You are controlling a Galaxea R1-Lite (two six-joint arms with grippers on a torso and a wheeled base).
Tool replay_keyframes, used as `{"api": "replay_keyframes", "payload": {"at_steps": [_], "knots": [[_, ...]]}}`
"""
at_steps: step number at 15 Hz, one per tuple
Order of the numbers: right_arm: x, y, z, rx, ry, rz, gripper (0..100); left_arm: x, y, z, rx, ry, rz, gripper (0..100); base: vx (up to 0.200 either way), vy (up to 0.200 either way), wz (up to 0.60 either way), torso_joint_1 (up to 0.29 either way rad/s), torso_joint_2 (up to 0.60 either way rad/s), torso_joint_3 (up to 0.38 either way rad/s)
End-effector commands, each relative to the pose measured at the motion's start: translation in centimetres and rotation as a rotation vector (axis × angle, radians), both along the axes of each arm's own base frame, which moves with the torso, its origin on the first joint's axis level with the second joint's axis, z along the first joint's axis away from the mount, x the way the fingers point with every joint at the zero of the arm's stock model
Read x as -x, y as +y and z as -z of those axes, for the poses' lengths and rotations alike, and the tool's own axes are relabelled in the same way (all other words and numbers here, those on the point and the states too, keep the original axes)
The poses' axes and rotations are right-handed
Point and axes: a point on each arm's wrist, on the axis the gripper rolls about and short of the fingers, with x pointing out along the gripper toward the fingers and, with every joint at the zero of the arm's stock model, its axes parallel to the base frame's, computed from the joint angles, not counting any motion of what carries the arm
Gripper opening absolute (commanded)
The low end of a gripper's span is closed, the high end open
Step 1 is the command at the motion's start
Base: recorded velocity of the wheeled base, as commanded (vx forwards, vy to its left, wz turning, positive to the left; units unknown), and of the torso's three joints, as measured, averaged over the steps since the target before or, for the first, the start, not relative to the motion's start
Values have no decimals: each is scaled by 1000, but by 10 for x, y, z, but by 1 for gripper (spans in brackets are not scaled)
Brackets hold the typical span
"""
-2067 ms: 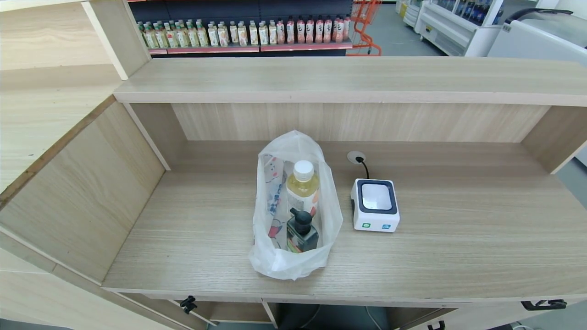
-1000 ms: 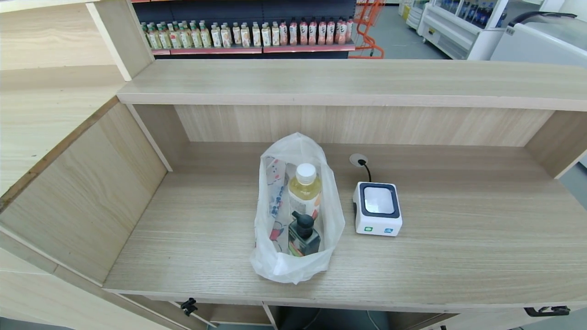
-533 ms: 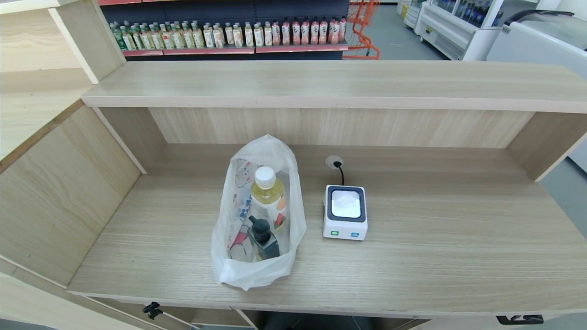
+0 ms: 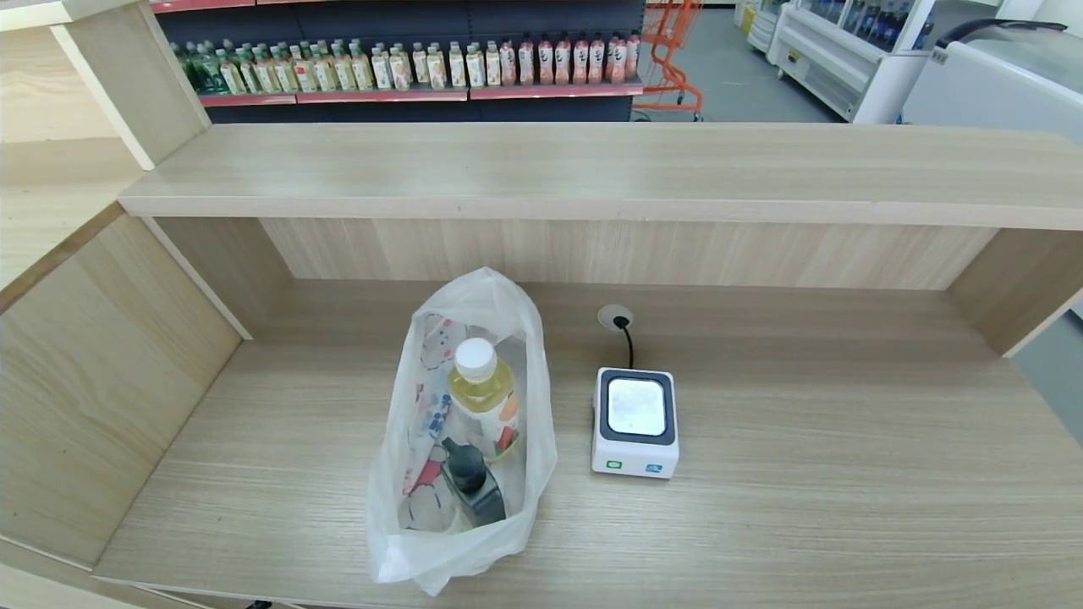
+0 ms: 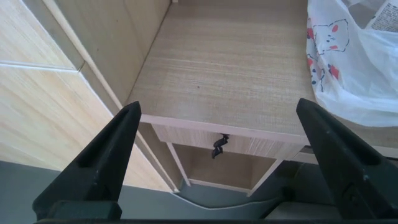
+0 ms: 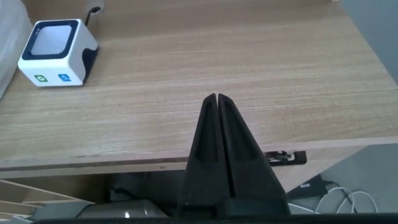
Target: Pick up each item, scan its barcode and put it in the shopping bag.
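A translucent white shopping bag point(image 4: 457, 440) stands open on the wooden counter point(image 4: 804, 491). Inside it are a yellow drink bottle point(image 4: 481, 391) with a white cap and a dark pump bottle point(image 4: 470, 489). A white barcode scanner point(image 4: 635, 420) with a dark-framed window sits just right of the bag; it is also in the right wrist view point(image 6: 56, 51). My left gripper point(image 5: 217, 137) is open, held off the counter's front left edge, near the bag point(image 5: 351, 62). My right gripper point(image 6: 216, 99) is shut with nothing in it, above the counter's front edge, right of the scanner.
A raised wooden ledge point(image 4: 592, 169) runs along the back of the counter, and side panels point(image 4: 93, 381) close in its left and right ends. A black cable point(image 4: 627, 342) runs from the scanner to a hole in the counter. Drawer handles point(image 5: 218, 147) sit below the front edge.
The head camera has shifted, so the whole scene slid left and down in the picture. The bag, bottles and scanner keep their places on the counter.
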Motion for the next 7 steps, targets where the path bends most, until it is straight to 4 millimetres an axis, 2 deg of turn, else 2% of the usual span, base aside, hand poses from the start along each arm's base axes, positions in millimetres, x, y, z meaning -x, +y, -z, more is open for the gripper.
{"api": "replay_keyframes", "payload": {"at_steps": [1, 7], "knots": [[0, 0, 0, -1, 3, 2, 0, 0, 0, 0, -1, 0, 0, 100, 0, 0, 0, 0, 0, 0], [0, 0, 0, 1, 3, 2, 0, 0, 0, 0, -1, 1, 0, 100, 0, 0, 0, 0, 0, 0]]}}
